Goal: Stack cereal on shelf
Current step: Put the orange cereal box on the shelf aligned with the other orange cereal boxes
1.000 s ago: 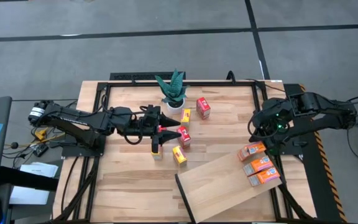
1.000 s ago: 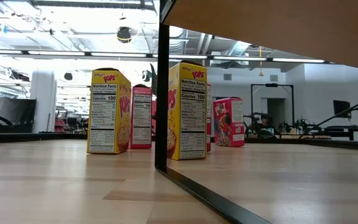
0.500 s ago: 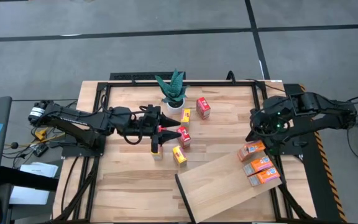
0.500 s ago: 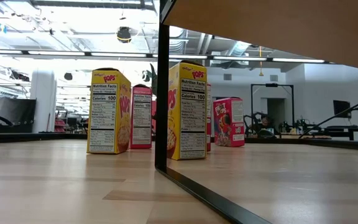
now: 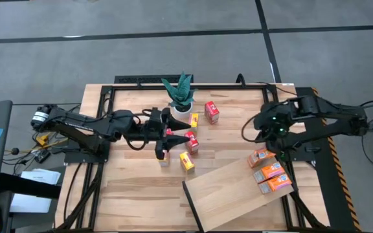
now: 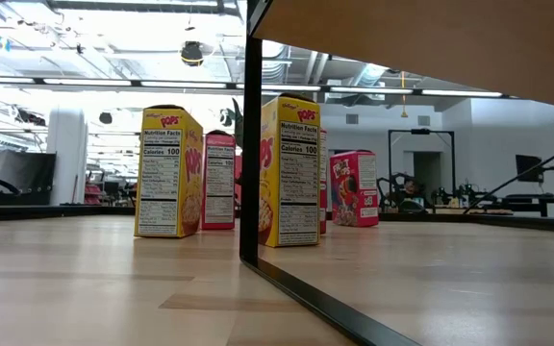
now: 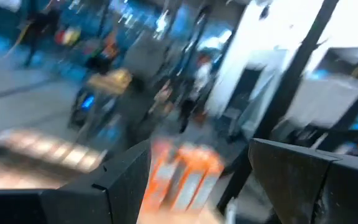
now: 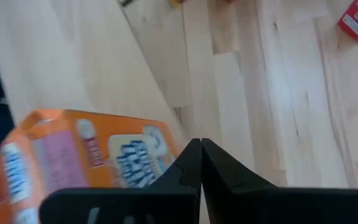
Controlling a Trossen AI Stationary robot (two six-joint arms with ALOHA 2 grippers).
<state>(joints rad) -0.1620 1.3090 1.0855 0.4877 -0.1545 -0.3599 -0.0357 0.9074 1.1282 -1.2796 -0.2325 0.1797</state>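
Three orange cereal boxes [image 5: 269, 171] lie on the right end of the pale shelf board [image 5: 228, 194], which lies askew at the table's near right. Red and yellow cereal boxes [image 5: 192, 141] stand on the tabletop near its middle; the low view shows them upright [image 6: 291, 171]. My right gripper [image 5: 256, 139] hangs shut above the table, left of the orange boxes, with one orange box [image 8: 86, 155] showing below it. My left gripper [image 5: 177, 134] is open, raised over a yellow box [image 5: 163, 154], with nothing between its fingers [image 7: 129, 180].
A green potted plant [image 5: 180, 94] stands at the far middle of the table, just beyond my left gripper. A red box [image 5: 212, 111] stands to its right. The shelf's dark edge [image 6: 250, 144] rises close in front of the low view.
My right gripper has shifted only a little, still beside the orange boxes, staying shut. My left gripper has tipped upward a little in place. No box has moved.
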